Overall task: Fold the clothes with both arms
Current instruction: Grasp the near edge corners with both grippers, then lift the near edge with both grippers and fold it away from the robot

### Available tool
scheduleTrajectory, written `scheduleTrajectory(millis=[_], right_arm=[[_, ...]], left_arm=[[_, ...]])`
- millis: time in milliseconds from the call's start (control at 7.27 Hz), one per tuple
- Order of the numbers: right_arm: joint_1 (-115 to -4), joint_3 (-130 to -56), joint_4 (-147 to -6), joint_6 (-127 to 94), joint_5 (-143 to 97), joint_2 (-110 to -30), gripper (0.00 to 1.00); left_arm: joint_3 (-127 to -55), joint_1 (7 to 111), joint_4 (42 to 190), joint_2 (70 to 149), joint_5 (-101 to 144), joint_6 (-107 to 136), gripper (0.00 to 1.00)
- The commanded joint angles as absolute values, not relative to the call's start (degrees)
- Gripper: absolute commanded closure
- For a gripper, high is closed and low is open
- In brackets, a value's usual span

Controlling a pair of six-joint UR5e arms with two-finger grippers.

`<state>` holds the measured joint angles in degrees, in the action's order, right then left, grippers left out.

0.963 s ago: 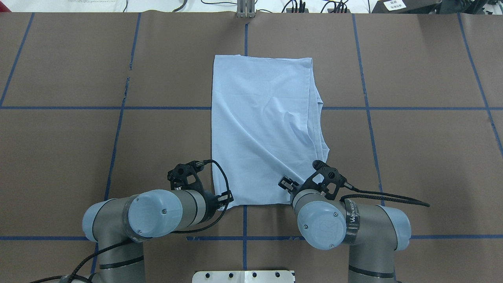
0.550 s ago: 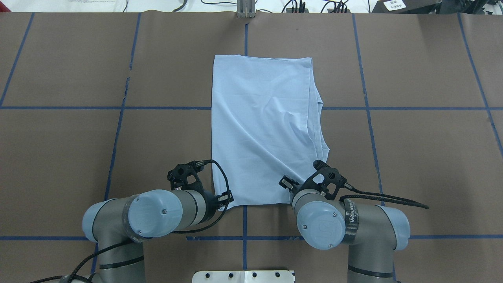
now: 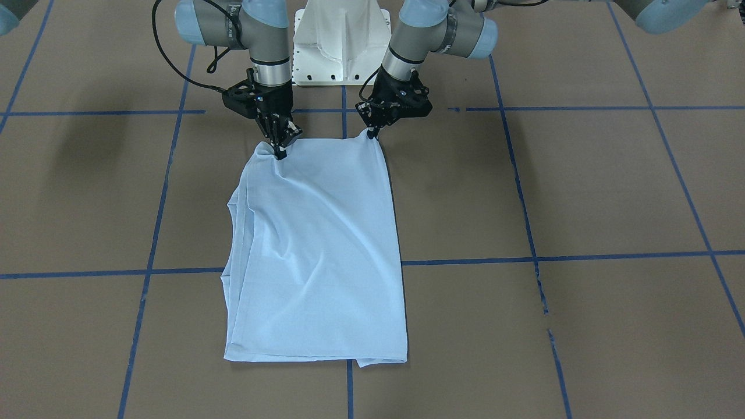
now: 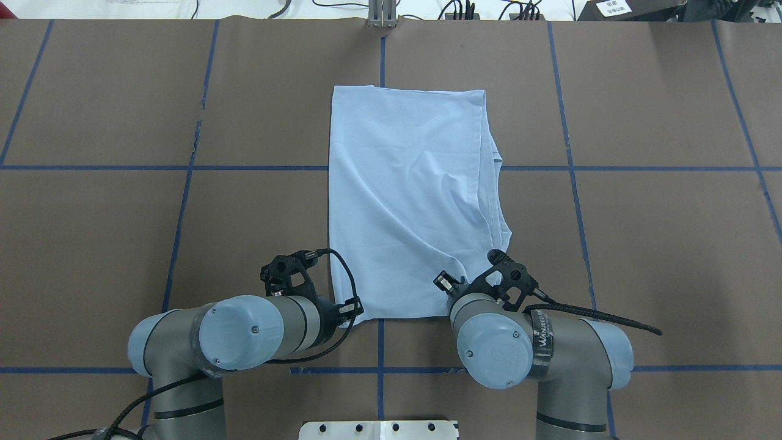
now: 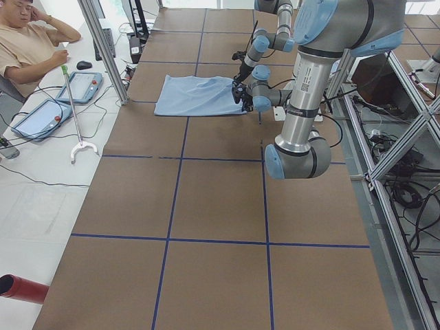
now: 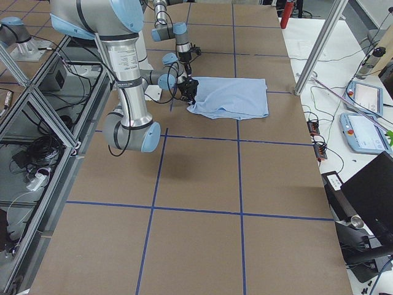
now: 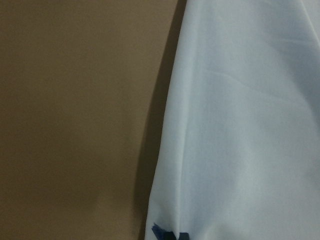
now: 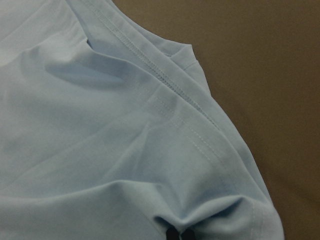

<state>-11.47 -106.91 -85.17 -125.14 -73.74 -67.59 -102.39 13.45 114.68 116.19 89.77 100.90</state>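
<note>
Where the folded T-shirt (image 3: pixel 317 244) has its near edge, 2 grippers are pinched on it: left gripper (image 3: pixel 371 135) at the left corner, right gripper (image 3: pixel 281 152) at the right corner, w/ cloth puckered. The rest lies flat at the centre of the table (image 3: pixel 582 192), layered edges on the right.

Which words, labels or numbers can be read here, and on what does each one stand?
"WANJEED", as far as it reads: dark strap around the right arm.
White label beyond the table: too small to read.
Code sticker on the left arm: too small to read.
T-shirt: no print shows.
</note>
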Motion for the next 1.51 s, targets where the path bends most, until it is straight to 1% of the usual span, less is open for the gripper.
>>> scheduleTrajectory(millis=[0,138,275,550,688,826,963,1101,1376], right_arm=[[-12.0,-108.1,-85.2,-126.0,-73.4,-67.5,1.00],[-12.4,-111.1,-85.3,-125.9,-73.6,-67.7,1.00],[-12.4,-115.9,-88.2,-125.9,-73.6,-67.9,1.00],[-9.8,-130.3,-101.5,-126.0,-74.0,-67.7,1.00],[-7.1,-137.3,-108.3,-126.1,-74.0,-67.6,1.00],[-6.3,-138.9,-111.0,-126.1,-74.0,-66.6,1.00],[-6.2,-137.7,-110.9,-126.0,-73.9,-66.1,1.00],[-6.6,-134.6,-110.7,-125.5,-73.7,-64.3,1.00],[-13.3,-125.1,-110.0,-122.2,-74.2,-58.0,1.00]], left_arm=[[-104.0,13.5,114.3,115.9,90.2,100.7,1.00],[-108.8,14.1,112.9,114.6,90.4,98.2,1.00],[-115.9,14.1,106.1,114.3,90.5,96.5,1.00],[-131.5,14.0,89.6,114.7,94.2,96.6,1.00],[-136.4,14.0,84.4,115.0,94.4,97.0,1.00],[-137.5,13.9,83.2,115.0,94.6,97.0,1.00],[-135.8,13.7,83.1,115.1,94.6,96.3,1.00],[-133.9,14.6,83.3,115.7,94.3,95.5,1.00],[-130.2,20.6,83.7,116.9,94.7,89.2,1.00]])
